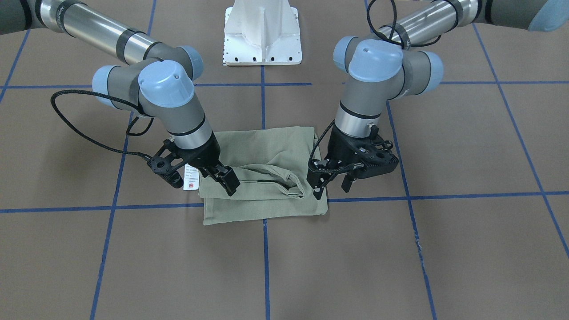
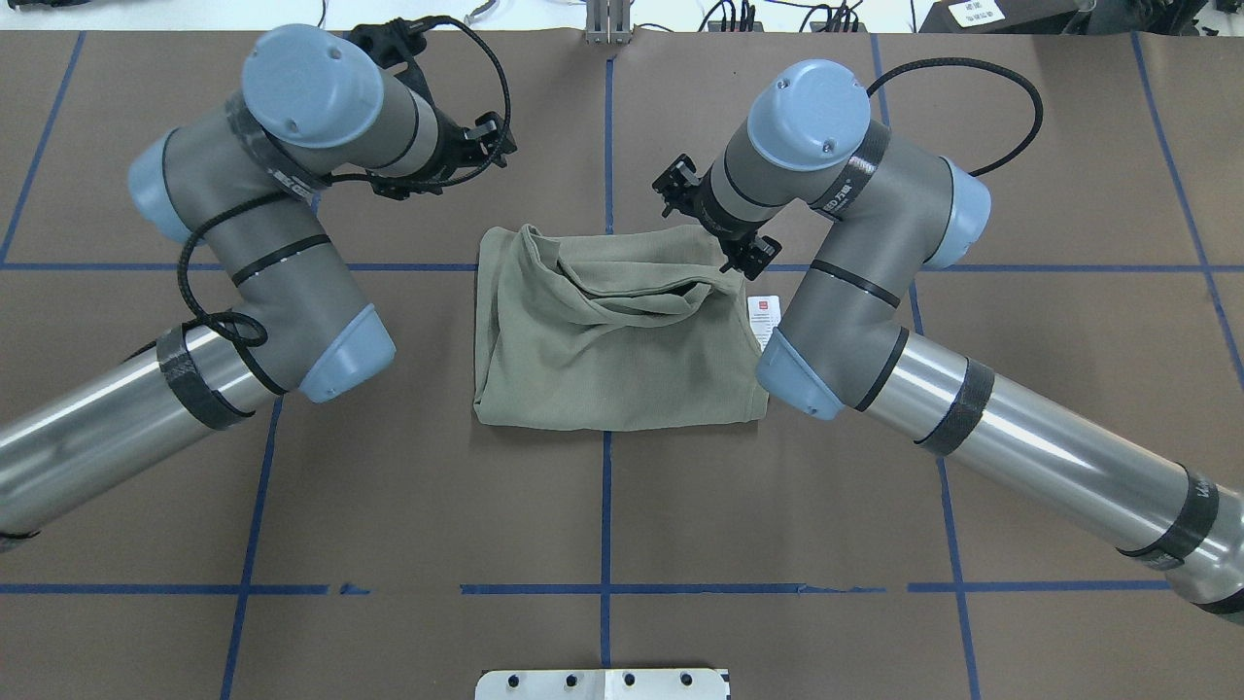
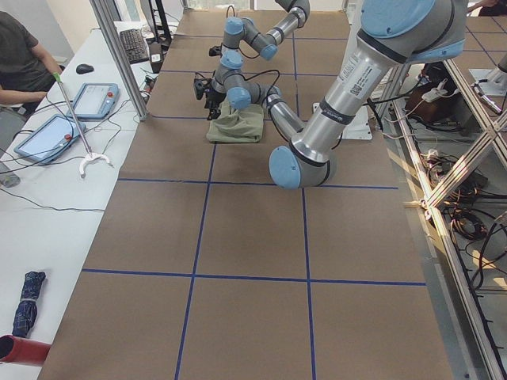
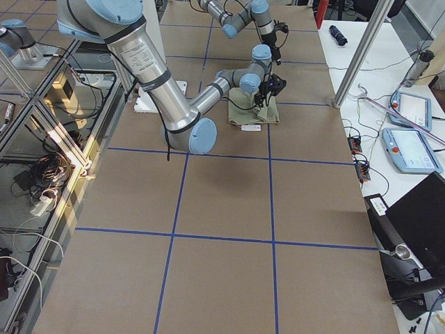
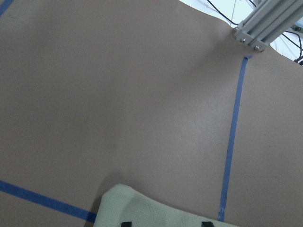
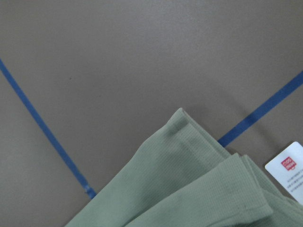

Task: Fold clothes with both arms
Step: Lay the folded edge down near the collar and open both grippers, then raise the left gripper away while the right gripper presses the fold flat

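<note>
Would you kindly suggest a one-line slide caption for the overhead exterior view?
Left arm and right arm flank a partly folded sage-green shirt, its white hang tag beside the right arm.

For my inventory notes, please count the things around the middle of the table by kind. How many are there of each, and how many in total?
Shirt: 1
Paper tag: 1
Robot arms: 2 (left arm, right arm)
White base: 1
Total: 5
</note>
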You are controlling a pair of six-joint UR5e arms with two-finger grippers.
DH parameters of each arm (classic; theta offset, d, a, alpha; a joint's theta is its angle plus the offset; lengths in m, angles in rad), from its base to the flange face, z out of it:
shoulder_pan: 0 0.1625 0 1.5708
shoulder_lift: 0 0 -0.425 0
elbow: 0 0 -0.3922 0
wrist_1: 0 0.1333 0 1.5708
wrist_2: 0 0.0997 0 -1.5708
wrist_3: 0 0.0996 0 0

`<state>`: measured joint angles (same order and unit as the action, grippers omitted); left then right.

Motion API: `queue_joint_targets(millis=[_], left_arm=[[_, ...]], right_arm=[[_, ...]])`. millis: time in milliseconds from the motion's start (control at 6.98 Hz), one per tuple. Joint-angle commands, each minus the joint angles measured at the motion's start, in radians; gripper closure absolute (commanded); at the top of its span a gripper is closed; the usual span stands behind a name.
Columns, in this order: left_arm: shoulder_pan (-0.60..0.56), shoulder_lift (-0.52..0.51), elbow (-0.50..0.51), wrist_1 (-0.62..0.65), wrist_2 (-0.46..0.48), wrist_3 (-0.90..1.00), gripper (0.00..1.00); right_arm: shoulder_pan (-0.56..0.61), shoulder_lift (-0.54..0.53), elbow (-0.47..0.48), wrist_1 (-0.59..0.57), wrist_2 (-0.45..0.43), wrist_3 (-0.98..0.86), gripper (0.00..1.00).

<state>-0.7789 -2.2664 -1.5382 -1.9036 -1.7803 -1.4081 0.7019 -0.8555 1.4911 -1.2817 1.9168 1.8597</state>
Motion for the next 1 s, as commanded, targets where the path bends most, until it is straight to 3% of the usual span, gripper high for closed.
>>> queue_joint_targets(millis=[0,430,859], left_arm=[[-0.062,0.037,0.000,-0.003,-0.059,0.165,0.00],[-0.121,0.080,-0.003,-0.012,-0.062,0.286,0.00],[-0.126,0.088,-0.005,-0.014,-0.062,0.288,0.00]], right_arm=[[-0.022,-0.013,0.098,-0.013,0.062,-0.031,0.00],[-0.183,-0.002,0.107,-0.158,-0.011,-0.220,0.00],[-0.183,0.035,-0.003,-0.171,-0.047,-0.410,0.00]])
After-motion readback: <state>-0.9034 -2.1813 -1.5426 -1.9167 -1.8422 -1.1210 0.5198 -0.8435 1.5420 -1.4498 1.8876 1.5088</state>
